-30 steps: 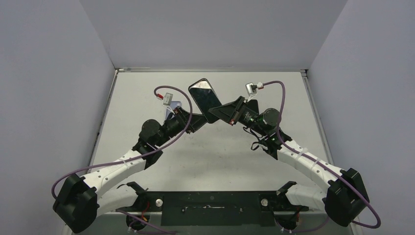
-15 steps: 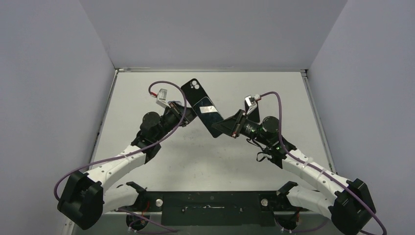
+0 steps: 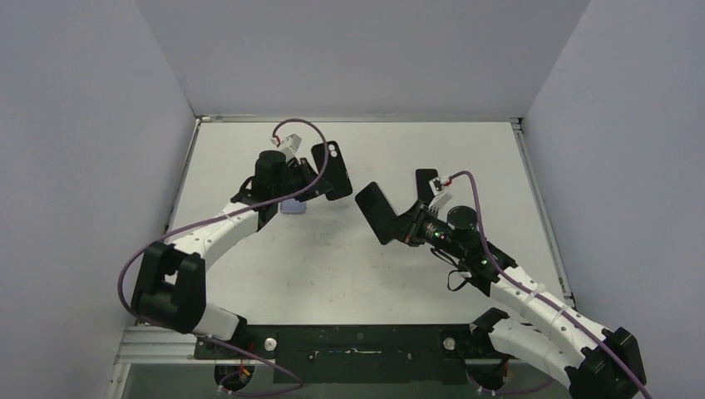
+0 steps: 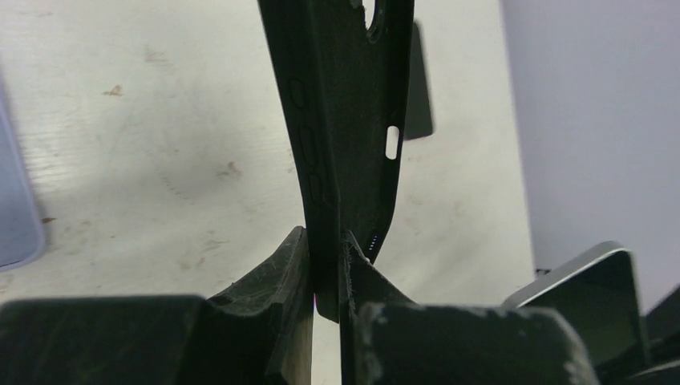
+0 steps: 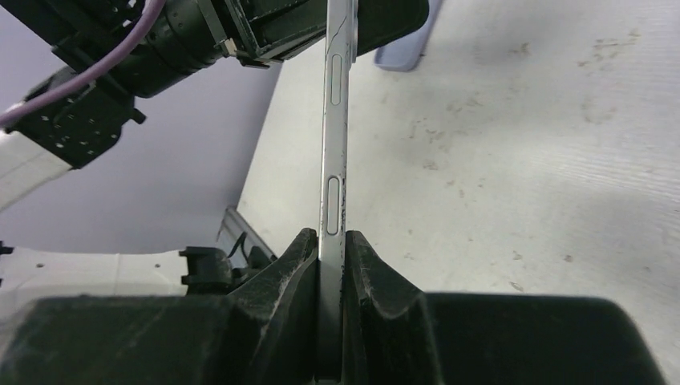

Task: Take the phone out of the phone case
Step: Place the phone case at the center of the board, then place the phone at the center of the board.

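The black phone case (image 3: 331, 170) is empty and apart from the phone. My left gripper (image 3: 313, 180) is shut on the case's lower edge and holds it above the table; in the left wrist view the case (image 4: 341, 120) stands edge-on between my fingers. My right gripper (image 3: 402, 226) is shut on the dark phone (image 3: 377, 212), held tilted in the air right of the case. In the right wrist view the phone's silver edge (image 5: 333, 144) rises from between my fingers. The phone's corner also shows in the left wrist view (image 4: 589, 293).
A small pale lilac object (image 3: 292, 207) lies on the table under the left arm; it also shows in the left wrist view (image 4: 16, 208) and the right wrist view (image 5: 405, 44). Grey walls enclose the white table (image 3: 465, 150) on three sides.
The phone and case have come apart. My left gripper carried the case down and left; my right gripper drew the phone down and right.
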`<control>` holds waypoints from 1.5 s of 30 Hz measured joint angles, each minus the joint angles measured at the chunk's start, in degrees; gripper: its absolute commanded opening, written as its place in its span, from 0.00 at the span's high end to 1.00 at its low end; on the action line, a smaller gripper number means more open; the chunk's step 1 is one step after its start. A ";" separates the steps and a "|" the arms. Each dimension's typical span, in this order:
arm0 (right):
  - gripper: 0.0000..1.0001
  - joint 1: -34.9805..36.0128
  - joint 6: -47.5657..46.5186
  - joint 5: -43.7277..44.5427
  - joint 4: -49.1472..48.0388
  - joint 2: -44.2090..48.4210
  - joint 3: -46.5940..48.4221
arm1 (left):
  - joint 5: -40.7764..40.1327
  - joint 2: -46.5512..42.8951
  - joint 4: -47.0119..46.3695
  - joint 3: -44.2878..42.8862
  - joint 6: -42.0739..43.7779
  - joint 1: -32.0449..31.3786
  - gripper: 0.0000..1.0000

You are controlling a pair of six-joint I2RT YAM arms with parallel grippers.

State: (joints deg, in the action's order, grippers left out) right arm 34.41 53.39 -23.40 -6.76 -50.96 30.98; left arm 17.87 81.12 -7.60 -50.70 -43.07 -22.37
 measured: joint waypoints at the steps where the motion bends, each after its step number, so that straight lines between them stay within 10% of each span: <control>1: 1.00 -0.15 -0.39 1.11 0.76 0.00 -0.07 | 0.50 2.10 3.10 -2.05 2.27 0.20 1.00; 16: 1.00 -1.01 -4.59 9.18 6.60 -0.07 -1.53 | 0.33 28.00 33.09 -24.98 24.61 3.78 0.99; 37: 1.00 -1.07 -7.93 11.13 7.30 -5.29 -1.86 | -1.62 32.11 39.01 -29.68 27.74 7.37 0.36; 45: 1.00 -1.64 -5.49 15.06 1.77 -14.58 -0.94 | -2.01 16.31 39.17 -23.47 26.69 6.99 0.15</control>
State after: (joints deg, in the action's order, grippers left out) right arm 32.77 47.90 -8.34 -4.99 -65.54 30.04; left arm 15.86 97.43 31.57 -74.17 -16.38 -15.38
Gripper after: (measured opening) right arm 0.125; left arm 0.835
